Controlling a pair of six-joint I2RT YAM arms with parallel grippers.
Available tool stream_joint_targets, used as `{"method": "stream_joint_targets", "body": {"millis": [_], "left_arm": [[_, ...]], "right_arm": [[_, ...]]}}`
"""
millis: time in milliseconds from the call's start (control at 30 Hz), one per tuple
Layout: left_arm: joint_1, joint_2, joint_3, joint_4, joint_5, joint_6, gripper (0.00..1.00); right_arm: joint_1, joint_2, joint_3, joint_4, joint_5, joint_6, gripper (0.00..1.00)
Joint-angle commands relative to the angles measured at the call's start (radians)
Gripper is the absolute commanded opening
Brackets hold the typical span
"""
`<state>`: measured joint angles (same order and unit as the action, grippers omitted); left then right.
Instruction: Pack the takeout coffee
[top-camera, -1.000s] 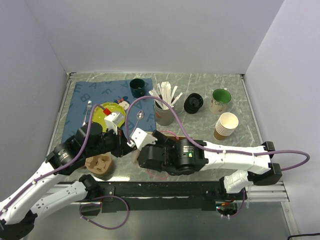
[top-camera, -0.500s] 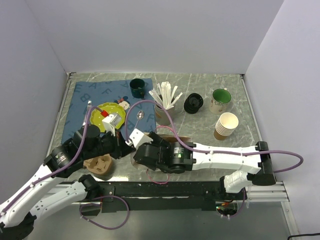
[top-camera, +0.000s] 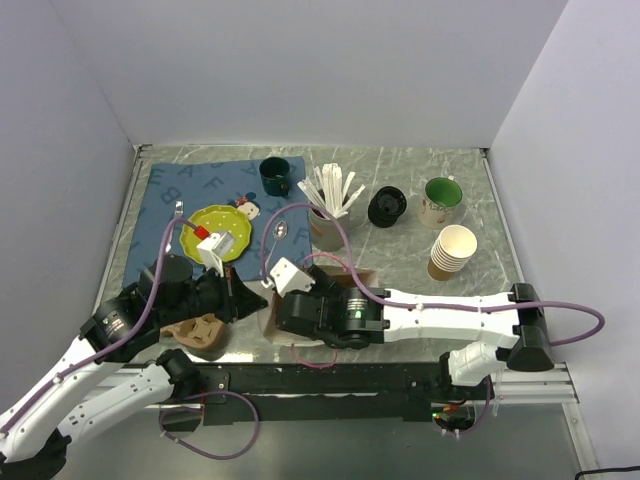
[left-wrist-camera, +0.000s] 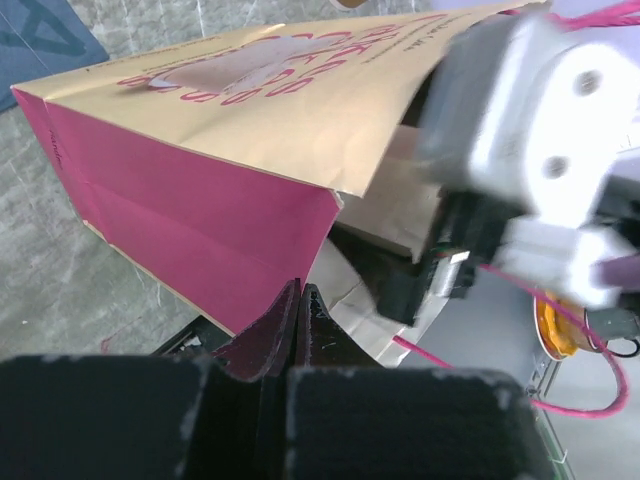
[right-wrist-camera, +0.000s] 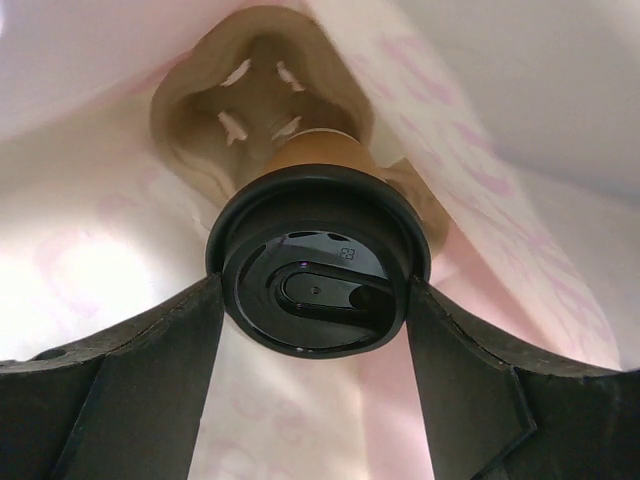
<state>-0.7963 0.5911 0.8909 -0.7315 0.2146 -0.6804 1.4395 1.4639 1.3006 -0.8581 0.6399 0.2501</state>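
takeout coffee (right-wrist-camera: 318, 262) inside the paper bag (left-wrist-camera: 190, 150) lying at the near edge of the tabletop (top-camera: 400, 170), right gripper (right-wrist-camera: 315, 292) closed against both sides of it, pulp cup carrier (right-wrist-camera: 262, 90) just beyond, left gripper (left-wrist-camera: 297, 312) pinched tight on the bag's edge

The takeout coffee (right-wrist-camera: 315, 285) lies inside the bag (left-wrist-camera: 200, 200), before a carrier (right-wrist-camera: 260, 70).

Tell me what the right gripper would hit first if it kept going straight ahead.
The right gripper, clamped on the takeout coffee, points at the pulp cup carrier deep in the paper bag; that likely comes first, though the gap is unclear.
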Motion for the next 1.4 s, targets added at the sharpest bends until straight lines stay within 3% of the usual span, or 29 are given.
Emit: {"method": "stream_joint_targets", "body": {"millis": [0,233,500,733,1067,1367], "left_arm": [[0.0,-0.007,-0.018,0.006,0.014,-0.031,0.01],[0.0,-0.014,-0.037,0.024,0.023,-0.042,0.01],[0.0,0.001,-0.006,0.007,-0.012,-0.047,0.01],[0.0,0.052,0.048,-0.016,-0.035,-0.045,0.01],[0.0,0.072,0.097,-0.04,-0.06,-0.053,0.01],[0.0,0.041,0.048,0.0,-0.02,0.018,0.01]], "right_arm": [[-0.005,-0.103,0.022,0.042,0.037,0.018,0.57],[-0.011,-0.158,0.008,0.197,-0.077,-0.058,0.57],[-0.042,-0.128,-0.093,0.392,-0.158,-0.031,0.57],[-0.048,-0.033,-0.075,0.309,-0.066,0.011,0.56],[-0.056,-0.017,-0.109,0.28,-0.005,0.041,0.56],[-0.057,-0.072,0.031,0.18,-0.023,0.002,0.56]]}}
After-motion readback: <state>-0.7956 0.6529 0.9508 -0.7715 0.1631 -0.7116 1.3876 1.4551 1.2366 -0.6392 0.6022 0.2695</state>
